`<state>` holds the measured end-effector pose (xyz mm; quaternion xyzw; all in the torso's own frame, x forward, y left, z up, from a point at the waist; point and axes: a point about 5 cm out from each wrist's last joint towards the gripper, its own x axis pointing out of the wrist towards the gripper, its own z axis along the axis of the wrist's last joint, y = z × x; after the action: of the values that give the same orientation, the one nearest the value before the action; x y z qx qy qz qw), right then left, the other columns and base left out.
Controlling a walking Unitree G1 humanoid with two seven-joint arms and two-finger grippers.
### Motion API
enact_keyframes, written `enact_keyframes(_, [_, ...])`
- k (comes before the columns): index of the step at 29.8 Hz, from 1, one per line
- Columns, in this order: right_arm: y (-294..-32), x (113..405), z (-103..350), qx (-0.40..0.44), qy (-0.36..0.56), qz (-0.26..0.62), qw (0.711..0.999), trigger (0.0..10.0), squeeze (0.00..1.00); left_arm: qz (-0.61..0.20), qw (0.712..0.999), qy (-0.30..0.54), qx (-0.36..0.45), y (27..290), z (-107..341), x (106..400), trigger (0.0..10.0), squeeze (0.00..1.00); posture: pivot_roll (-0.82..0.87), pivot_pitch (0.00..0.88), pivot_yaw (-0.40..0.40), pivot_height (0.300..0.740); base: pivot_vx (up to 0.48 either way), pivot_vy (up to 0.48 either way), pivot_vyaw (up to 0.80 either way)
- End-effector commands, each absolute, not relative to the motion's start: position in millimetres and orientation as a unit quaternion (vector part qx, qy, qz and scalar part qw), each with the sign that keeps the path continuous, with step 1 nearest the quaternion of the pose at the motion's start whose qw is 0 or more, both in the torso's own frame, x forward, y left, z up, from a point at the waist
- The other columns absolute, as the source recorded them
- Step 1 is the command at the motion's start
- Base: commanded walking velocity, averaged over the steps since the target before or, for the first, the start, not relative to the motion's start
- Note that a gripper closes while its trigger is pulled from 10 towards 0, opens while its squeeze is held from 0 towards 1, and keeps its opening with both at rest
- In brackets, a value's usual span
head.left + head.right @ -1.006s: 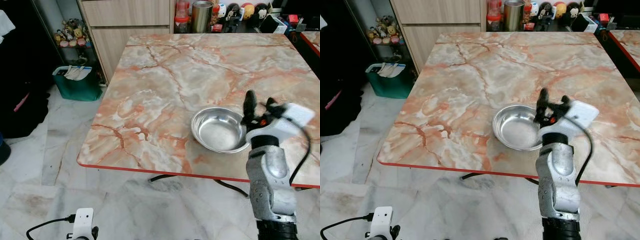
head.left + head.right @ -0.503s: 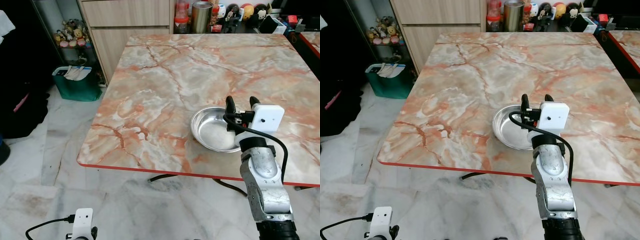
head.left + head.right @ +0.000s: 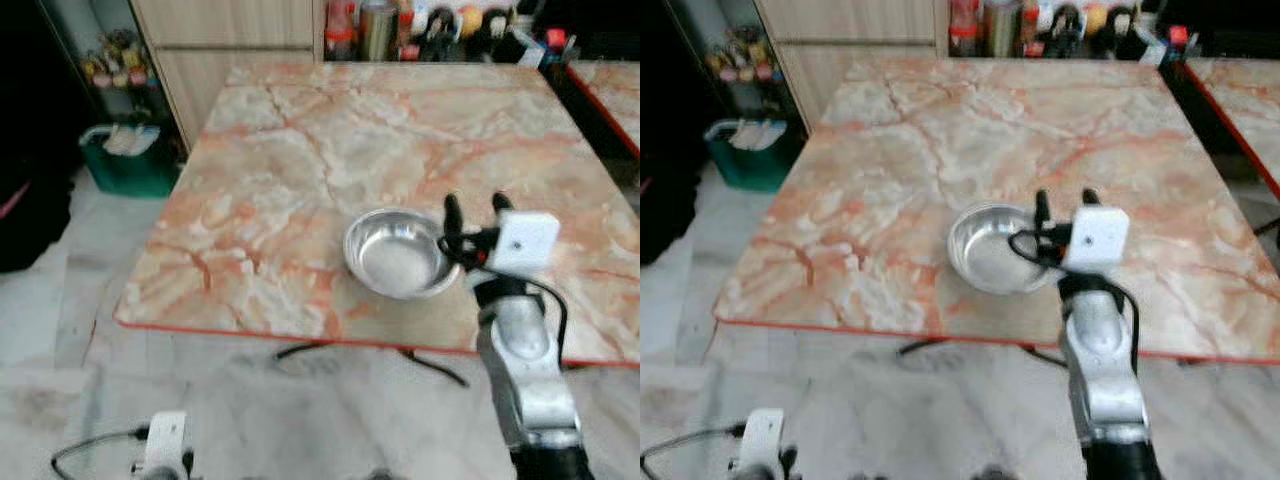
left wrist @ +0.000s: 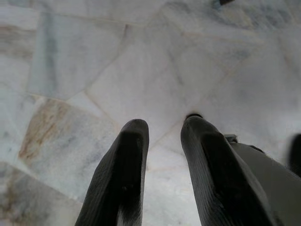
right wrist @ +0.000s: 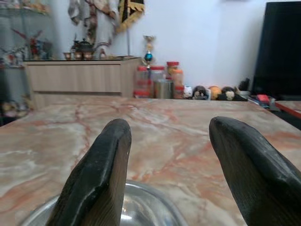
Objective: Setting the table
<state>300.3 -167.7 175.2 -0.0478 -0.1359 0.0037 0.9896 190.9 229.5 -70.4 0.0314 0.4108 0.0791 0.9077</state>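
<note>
A round steel bowl (image 3: pixel 395 253) rests empty on the pink marble table (image 3: pixel 300 170), a little in from the near edge. My right gripper (image 3: pixel 476 207) is held up just beside the bowl's right rim, open, its two black fingers (image 5: pixel 101 174) spread wide with nothing between them. In the right wrist view the bowl's rim (image 5: pixel 141 190) lies low between the fingers. My left gripper (image 4: pixel 164 127) hangs idle over the floor, its fingers slightly apart and holding nothing.
Jars, a metal can and small toys (image 3: pixel 400 20) line the table's far edge, to the right of a wooden cabinet (image 3: pixel 220 40). A green bin (image 3: pixel 125 165) stands on the floor at the left. A second red-edged table (image 3: pixel 610 90) is at the right.
The whole view has shifted and blurred, so the camera moved. My right gripper turned from tilted to level, then drew from over the bowl to just beside its right rim.
</note>
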Motion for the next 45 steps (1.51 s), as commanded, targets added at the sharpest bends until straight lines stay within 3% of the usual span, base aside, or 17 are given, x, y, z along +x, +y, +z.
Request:
enact_keyframes(1, [-175,295,166,-0.06,-0.125,-0.002,0.99,10.0,0.0,0.076,0.905,0.417,0.029,226,-74,187,10.0,0.0,-0.06,0.144,0.038,0.74,0.0,-0.337,0.0])
enact_keyframes(26, [-186,265,119,-0.06,-0.056,-0.015,0.996,10.0,0.0,0.068,0.907,0.414,0.031,222,-74,186,10.0,0.0,-0.06,0.101,0.028,0.74,0.0,-0.336,0.0])
enact_keyframes(45, [-202,248,41,-0.031,0.079,-0.051,0.995,10.0,0.0,0.073,0.91,0.407,0.028,223,-72,190,10.0,0.0,-0.06,0.123,0.03,0.74,0.0,-0.334,0.0])
